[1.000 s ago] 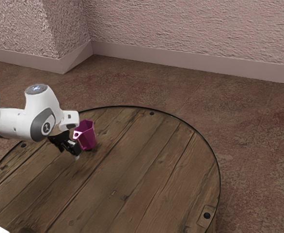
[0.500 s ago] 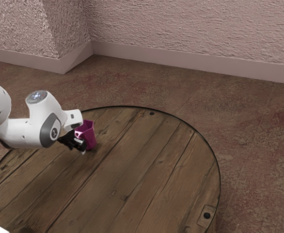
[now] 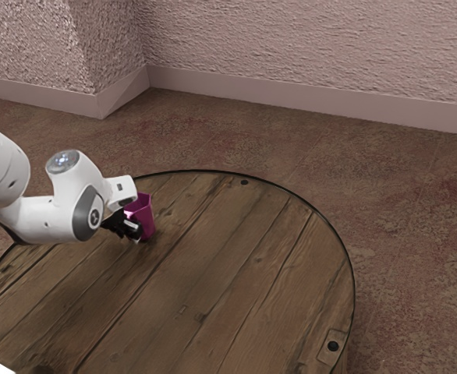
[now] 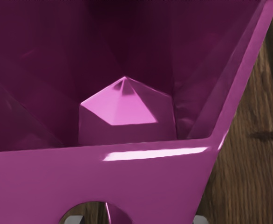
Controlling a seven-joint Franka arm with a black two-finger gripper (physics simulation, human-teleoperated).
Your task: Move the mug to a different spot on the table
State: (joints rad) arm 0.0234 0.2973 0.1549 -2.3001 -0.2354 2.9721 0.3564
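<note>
A magenta mug (image 3: pixel 143 211) stands upright on the round wooden table (image 3: pixel 236 273), near its far rim toward the exterior view's left. My gripper (image 3: pixel 132 231) is low at the mug's handle side, pressed close against it and hiding the handle. In the wrist view I look straight into the mug (image 4: pixel 127 112), whose angular inside has a raised peak at the bottom. The handle (image 4: pixel 94 186) with its hole lies right under my hand. A strip of table planks (image 4: pixel 253 154) shows beside the mug.
The table's dark rim (image 3: pixel 334 234) curves round toward the exterior view's right, with bolt heads (image 3: pixel 332 345) along it. Wide bare planks stretch from the mug toward the near side. Brown floor and a rough wall (image 3: pixel 306 47) lie beyond.
My hand has moved toward the mug and lowered, closing in on its handle, which is now covered. The mug has stayed in the same spot.
</note>
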